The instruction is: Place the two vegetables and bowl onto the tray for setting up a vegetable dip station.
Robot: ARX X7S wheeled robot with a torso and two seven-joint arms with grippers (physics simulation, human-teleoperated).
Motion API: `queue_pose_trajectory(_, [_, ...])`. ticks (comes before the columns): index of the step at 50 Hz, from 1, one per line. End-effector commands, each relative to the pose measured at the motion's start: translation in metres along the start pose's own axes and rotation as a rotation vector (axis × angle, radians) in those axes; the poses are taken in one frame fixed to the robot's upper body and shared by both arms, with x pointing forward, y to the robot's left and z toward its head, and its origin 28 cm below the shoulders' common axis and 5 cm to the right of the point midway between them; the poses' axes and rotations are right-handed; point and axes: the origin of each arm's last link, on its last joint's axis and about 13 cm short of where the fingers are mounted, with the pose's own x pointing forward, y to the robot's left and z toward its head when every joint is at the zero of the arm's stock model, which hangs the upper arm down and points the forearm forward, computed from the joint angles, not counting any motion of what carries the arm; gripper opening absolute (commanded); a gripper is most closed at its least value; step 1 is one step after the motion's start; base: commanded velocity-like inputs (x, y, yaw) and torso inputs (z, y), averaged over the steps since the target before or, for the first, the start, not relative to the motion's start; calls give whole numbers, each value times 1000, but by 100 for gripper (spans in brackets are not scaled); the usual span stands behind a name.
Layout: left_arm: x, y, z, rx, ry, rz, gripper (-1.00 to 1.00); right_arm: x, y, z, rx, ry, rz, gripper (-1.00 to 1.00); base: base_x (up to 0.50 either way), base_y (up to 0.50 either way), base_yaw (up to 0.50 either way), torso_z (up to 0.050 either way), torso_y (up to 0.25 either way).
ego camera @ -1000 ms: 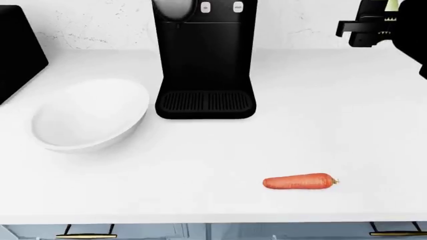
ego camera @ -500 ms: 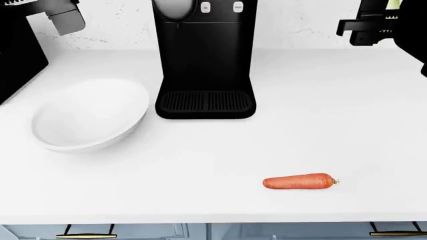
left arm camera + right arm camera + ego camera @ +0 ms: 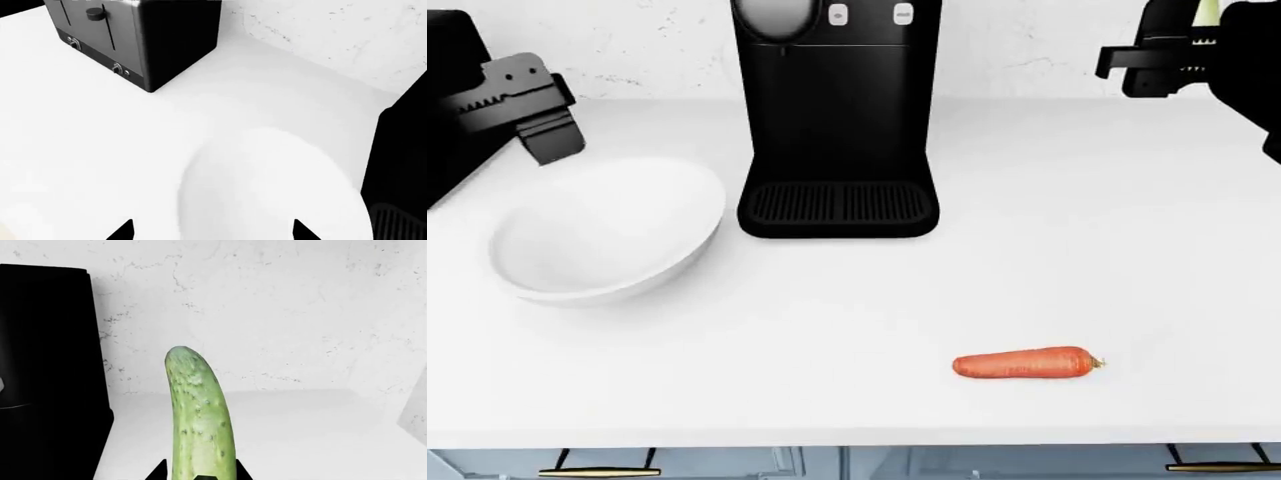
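Observation:
The white bowl [image 3: 607, 232] sits on the counter at the left; it also fills the left wrist view [image 3: 273, 190]. The orange carrot [image 3: 1024, 364] lies near the counter's front edge at the right. My left gripper [image 3: 521, 105] hangs open and empty above the bowl's far left rim; in the left wrist view [image 3: 212, 232] its jaws stand wide apart. My right gripper [image 3: 1174, 55] is raised at the far right, shut on the green cucumber [image 3: 199, 415], which sticks out from between the jaws [image 3: 200, 472]. The tray is out of view.
A black coffee machine [image 3: 834, 110] stands at the back centre, just right of the bowl. A black toaster [image 3: 133, 35] stands at the far left [image 3: 461, 100], close behind my left gripper. The white wall runs behind. Drawer fronts show below the counter's front edge.
My left gripper has come down from the top left corner towards the bowl's far left rim. The right gripper with the cucumber has barely moved. Bowl and carrot are unmoved.

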Motion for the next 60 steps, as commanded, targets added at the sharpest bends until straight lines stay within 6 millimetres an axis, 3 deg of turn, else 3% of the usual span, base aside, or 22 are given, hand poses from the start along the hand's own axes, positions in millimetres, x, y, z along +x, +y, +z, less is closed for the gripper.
queue_pose_trajectory(1, [3,-3,-9,-31,124,47,100,0,0,1,-5,-4,-2,-100,0,0,0,0,0])
queue_pose_trajectory(25, [-1,-3,-11,-115,257,49,100,2,1,-2,-8,1,7,-100,0,0,0,0,0])
queue_pose_trajectory(60, [77,-16,-27,-265,403,120,100,1,3,0,-11,-5,18,-100,0,0,0,0,0])
